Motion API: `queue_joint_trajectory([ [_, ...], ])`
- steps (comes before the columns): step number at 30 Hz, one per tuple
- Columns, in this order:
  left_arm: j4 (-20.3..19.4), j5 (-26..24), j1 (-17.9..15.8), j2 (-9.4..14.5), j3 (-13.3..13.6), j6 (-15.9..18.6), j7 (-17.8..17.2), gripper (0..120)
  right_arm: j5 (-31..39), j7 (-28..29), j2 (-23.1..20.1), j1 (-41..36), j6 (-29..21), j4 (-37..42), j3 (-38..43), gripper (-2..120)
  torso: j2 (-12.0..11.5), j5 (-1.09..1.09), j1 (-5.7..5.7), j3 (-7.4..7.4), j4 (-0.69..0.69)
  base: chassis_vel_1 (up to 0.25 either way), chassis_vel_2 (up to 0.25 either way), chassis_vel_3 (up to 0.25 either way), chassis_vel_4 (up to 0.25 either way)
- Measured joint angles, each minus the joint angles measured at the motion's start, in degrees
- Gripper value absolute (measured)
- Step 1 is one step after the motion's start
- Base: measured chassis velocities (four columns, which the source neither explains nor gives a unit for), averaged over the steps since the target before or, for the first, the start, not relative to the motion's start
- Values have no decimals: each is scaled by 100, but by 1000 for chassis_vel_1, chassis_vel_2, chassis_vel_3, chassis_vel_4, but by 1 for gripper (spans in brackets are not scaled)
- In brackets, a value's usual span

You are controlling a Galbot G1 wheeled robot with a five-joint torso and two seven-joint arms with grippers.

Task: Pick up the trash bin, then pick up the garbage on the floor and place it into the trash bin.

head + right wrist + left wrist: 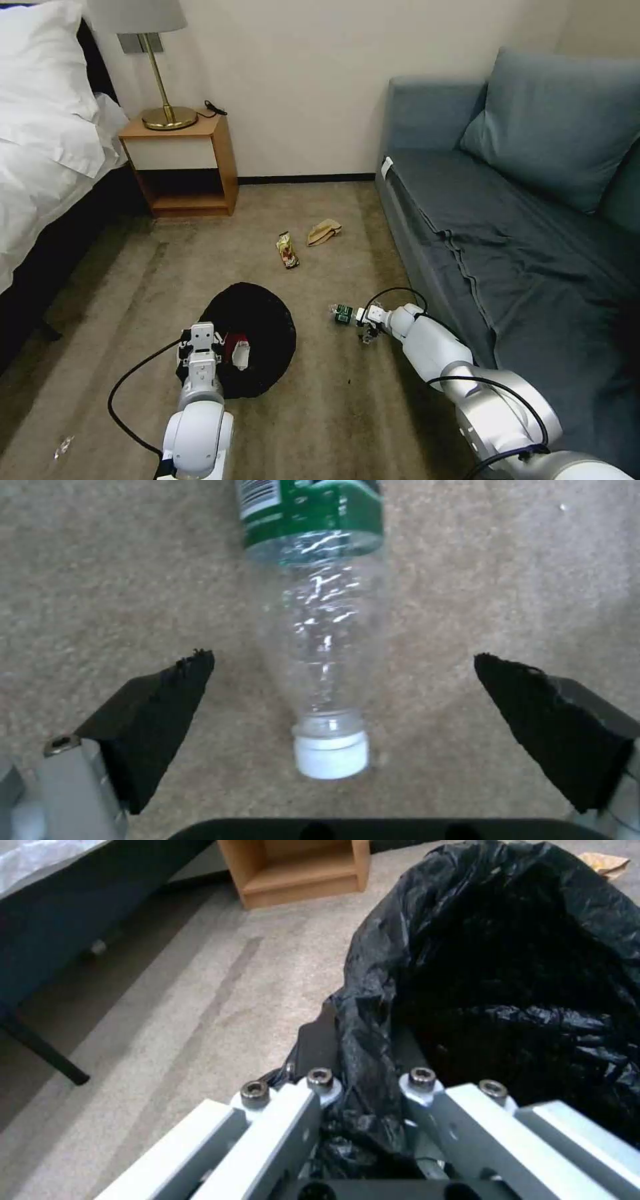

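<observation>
A: Progress entry. The trash bin [257, 337] is held off to the robot's left by the left gripper [365, 1080], which is clamped on the rim through the black bag [507, 965]. A red-and-white wrapper [235, 350] is seen inside the bin, so the bin pickup and one piece are judged done.

B: And the right side?

A: The right gripper [343, 662] is spread wide, one finger on each side of the clear bottle [320, 630], nothing gripped yet. The bottle lies on the carpet [333, 413] near the sofa [533, 267], cap end toward the gripper, green label at the far end.

B: What is left?

A: Three pieces, as judged: the bottle, the brown-gold snack wrapper [287, 250] and the crumpled tan paper [324, 232], the last two lying close together farther out, toward the wall.

B: Obstructions?

A: None is noted around the bottle. The nightstand [183, 163] and the bed [47, 153] stand well apart to the left; the sofa edge is close to the right arm.
</observation>
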Motion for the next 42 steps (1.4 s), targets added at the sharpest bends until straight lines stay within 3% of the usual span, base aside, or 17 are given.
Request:
queue_joint_trajectory([
  [15, -101, -9, 56, 0, -27, -12, 5, 3, -65, 74, 109, 64, -60, -197, 99, 98, 0, 0, 0, 0, 0, 0, 0, 0, 0],
  [23, -101, -8, 59, 0, -17, -26, 4, 3, -67, 103, 100, -36, -93, -228, 117, 71, 0, 1, 0, 0, 0, 0, 0, 0, 0],
  [25, -96, -8, 51, 0, 0, -28, 4, 3, -101, 106, 105, -66, -95, -253, 162, 60, 0, 1, 0, 0, -1, 0, 0, 0, 0],
  [29, -94, -8, 50, 0, 7, -28, 4, 3, -152, 107, 113, -78, -95, -266, 209, 51, 0, 1, 0, 0, 0, 0, 0, 0, 0],
  [33, -93, -7, 64, 0, 5, -32, 4, 3, -168, 107, 115, -95, -88, -275, 242, 31, 0, 1, 0, 0, 0, 0, 0, 0, 0],
  [42, -95, -6, 65, 0, -2, -34, 4, 3, -170, 104, 125, -94, -81, -277, 271, 26, 0, 1, 0, 0, 0, 0, 0, 0, 0],
])
